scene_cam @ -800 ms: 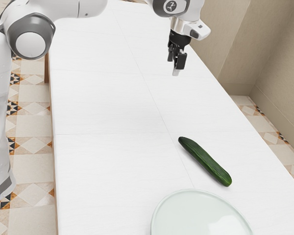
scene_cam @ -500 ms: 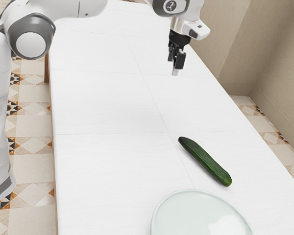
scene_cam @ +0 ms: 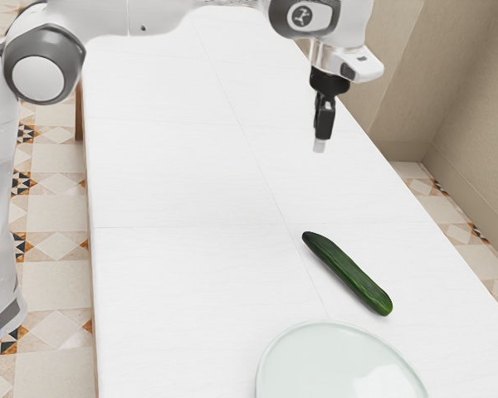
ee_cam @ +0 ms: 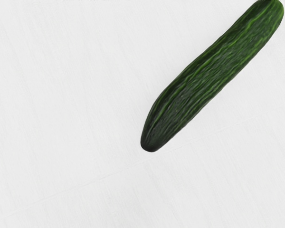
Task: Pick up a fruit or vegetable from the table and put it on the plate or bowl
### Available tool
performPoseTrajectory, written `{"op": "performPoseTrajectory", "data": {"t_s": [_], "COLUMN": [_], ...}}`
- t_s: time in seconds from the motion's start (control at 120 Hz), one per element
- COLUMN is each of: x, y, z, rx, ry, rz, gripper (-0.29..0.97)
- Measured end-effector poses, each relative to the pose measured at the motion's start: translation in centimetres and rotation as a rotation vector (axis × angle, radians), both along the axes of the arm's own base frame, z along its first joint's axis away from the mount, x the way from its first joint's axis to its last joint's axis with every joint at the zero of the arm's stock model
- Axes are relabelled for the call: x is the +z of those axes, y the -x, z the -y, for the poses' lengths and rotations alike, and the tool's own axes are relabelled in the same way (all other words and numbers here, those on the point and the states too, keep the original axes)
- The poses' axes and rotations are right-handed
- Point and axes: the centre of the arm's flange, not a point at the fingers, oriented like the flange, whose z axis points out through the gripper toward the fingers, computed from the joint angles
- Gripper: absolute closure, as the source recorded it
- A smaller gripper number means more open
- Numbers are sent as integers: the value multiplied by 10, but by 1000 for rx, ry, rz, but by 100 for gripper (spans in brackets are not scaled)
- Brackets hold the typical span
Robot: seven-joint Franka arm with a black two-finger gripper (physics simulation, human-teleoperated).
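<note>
The gripper (scene_cam: 319, 139) had shifted right in the upper frame and turned edge-on; whether open or closed I could not tell. The cucumber (scene_cam: 347, 272) lay unmoved lower right, near the plate (scene_cam: 336, 365)

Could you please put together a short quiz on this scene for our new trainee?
1. True or false: the cucumber lies on the plate.
2. The gripper hangs: A) over the table, apart from the cucumber; B) touching the cucumber; C) over the plate.
3. Fill in: the cucumber's colour is ____.
Key: 1 false; 2 A; 3 green.
</note>
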Motion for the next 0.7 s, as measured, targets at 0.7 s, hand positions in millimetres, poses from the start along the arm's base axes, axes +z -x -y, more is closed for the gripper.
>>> {"op": "performPoseTrajectory", "data": {"t_s": [0.7], "x": [-36], "y": [-59], "z": [71], "rx": [-152], "ry": [85], "rz": [-14], "gripper": [0]}}
